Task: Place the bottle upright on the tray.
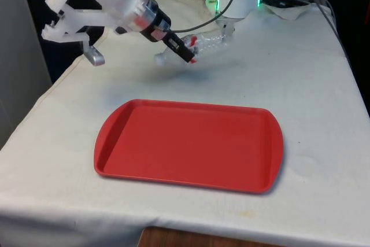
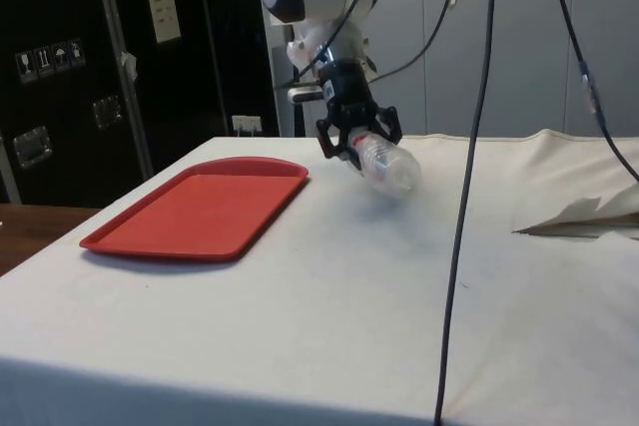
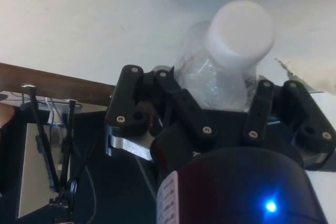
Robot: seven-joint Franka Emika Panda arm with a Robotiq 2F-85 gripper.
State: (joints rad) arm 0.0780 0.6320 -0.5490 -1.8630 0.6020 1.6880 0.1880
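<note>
Clear plastic bottle (image 1: 205,43) is up off the cloth, lying tilted, pinched near its middle by your gripper (image 1: 184,51), whose jaws are closed snug on it. Your arm leans in from the front view's left, wrist angled down. It's hanging past the far edge of the red tray (image 1: 189,144), which sits flat on the table (image 1: 312,85).

From the side you see the gripper (image 2: 359,141) clamped on the clear bottle (image 2: 389,165), which hangs tilted above the white cloth (image 2: 329,286), apart from the red tray (image 2: 200,209).
</note>
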